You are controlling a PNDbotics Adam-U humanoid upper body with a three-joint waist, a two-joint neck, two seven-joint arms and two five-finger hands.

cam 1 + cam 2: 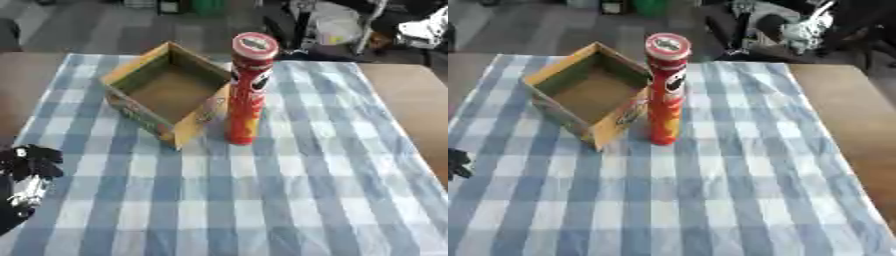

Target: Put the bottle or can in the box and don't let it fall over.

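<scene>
Left hand: the left hand [28,172] shows at the lower left edge of the left eye view, black with pale glints, resting over the cloth's left side. Only a dark sliver of it reaches the right eye view. Its fingers are too blurred to tell how far open they are. It touches neither can nor box and holds nothing that can be seen.

Right hand: shows at the upper right of both views, white and black, raised high.

Can: the can [248,90] is a tall red tube with a round lid, standing upright on the cloth. It is outside the box, just beside the box's right wall near its right corner, and seems to touch it. It is well apart from the left hand.

Box: the box [166,92] is open-topped cardboard, turned so one corner points toward the camera. Its inside is plain brown and holds nothing; its outer walls carry coloured print too blurred to read. It sits on the far left part of the cloth.

Cloth: the cloth [710,200] is checked in blue and white and covers most of the table.

Table: the table [859,130] is brown, bare along the right edge and at the far left corner.

Room: grey floor beyond the table, with dark and white clutter at the upper right.
</scene>
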